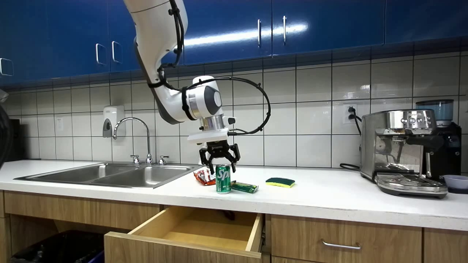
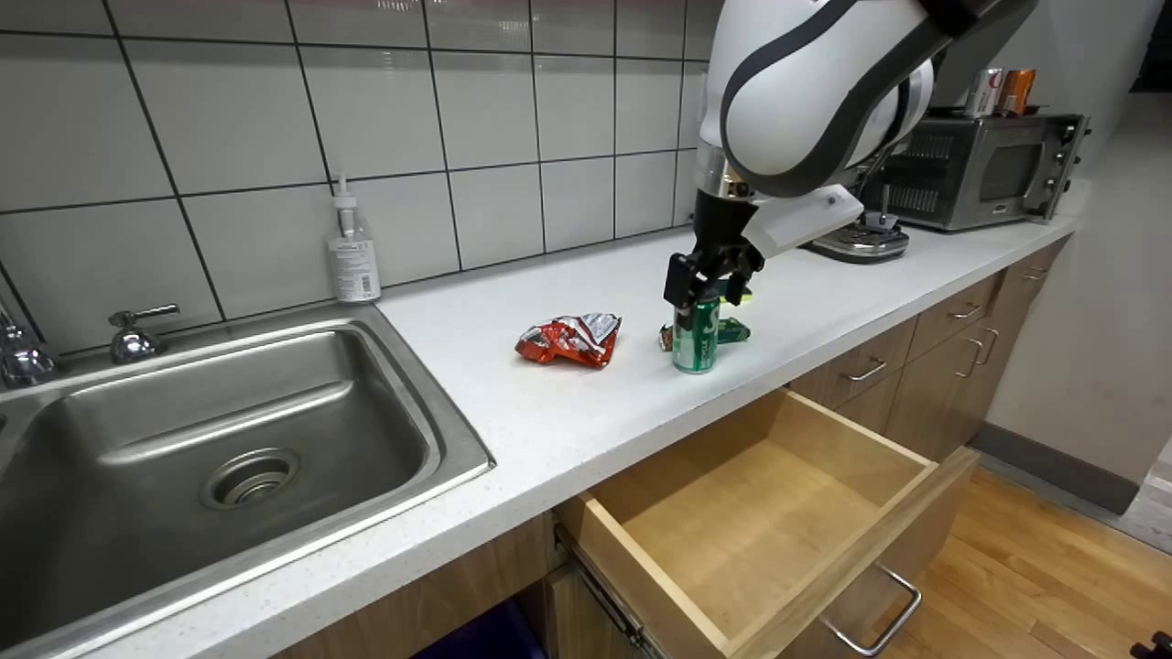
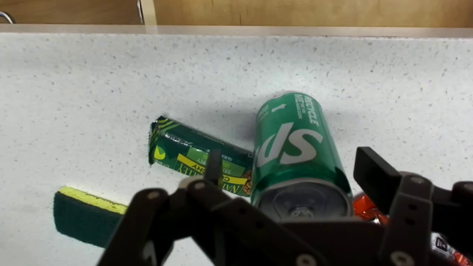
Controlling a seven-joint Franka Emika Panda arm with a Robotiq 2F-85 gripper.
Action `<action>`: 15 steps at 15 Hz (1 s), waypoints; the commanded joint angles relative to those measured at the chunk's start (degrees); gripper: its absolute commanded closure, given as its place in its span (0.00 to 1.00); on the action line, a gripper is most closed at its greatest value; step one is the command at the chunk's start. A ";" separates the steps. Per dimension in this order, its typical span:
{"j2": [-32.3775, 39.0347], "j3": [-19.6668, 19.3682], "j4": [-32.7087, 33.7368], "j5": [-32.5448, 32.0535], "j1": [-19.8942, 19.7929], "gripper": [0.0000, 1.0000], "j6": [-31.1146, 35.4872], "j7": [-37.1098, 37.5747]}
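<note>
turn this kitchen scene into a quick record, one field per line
gripper: open, straddling the top of the green can, gaps on both sides in the wrist view
can stance: upright on the white counter
wrapped bar: lying next to the can; contact unclear
red packet: crumpled, between can and sink
sponge: dark green side up, yellow below
drawer: open, under the counter
coffee machine: on the counter, farther from the can than the sponge
</note>
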 commanded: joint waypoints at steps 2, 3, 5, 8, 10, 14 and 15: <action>1.51 0.16 2.67 0.49 0.18 0.48 -2.16 -1.39; 1.63 0.19 2.71 0.50 0.21 0.57 -2.17 -1.41; 1.73 0.19 2.88 0.41 0.35 0.63 -2.30 -1.36; 1.81 0.15 2.93 0.26 0.41 0.63 -2.32 -1.40; 1.76 0.11 2.94 0.21 0.43 0.63 -2.39 -1.36; 0.83 0.11 1.95 0.06 0.44 0.63 -1.82 -1.53; 0.60 0.06 1.71 -0.12 0.51 0.63 -1.62 -1.52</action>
